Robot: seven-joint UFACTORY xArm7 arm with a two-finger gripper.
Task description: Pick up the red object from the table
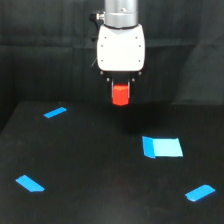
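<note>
The dark-fingered gripper (120, 93) under the arm's white housing (121, 48) was pinched on the small bright red-orange block (120, 94), the fingers themselves hard to pick out against the dark. The block hung beneath the housing, raised clear of the flat matte black table (100, 165), seen against the line where the table met the black draped backdrop (40, 50). On the table lay four flat bright blue patches: the largest, roughly rectangular one (162, 147) below the block and towards the exterior view's right, a thin strip (55, 112) at the left, another (30, 183) near the lower left, and one (200, 192) at the lower right.
</note>
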